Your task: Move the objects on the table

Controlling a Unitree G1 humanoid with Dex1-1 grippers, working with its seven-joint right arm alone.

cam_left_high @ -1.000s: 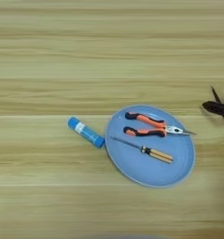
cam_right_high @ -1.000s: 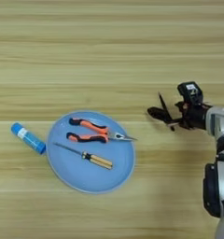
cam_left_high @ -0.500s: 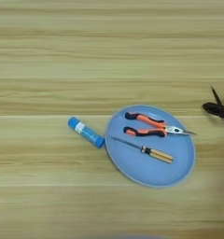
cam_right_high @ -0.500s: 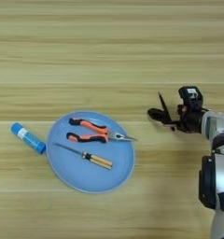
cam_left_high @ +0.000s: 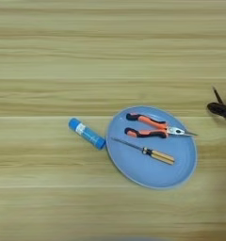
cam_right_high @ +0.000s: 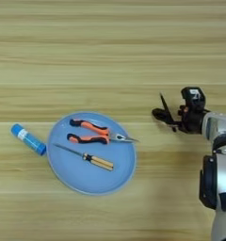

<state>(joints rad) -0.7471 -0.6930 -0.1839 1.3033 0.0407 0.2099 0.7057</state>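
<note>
Orange-and-black-handled pliers and a thin screwdriver with a yellow-and-black handle lie side by side on a round blue plate. A blue glue stick lies on the wooden table just left of the plate, its end close to the rim. My right gripper is down at the table to the right of the plate, a short gap from the pliers' tip. Its two black fingers are spread apart, open, with a thin black pen-like object between them.
My silver forearm comes in along the right edge and bends down toward the bottom right corner. Bare wood stretches across the far half of the table and along the left side.
</note>
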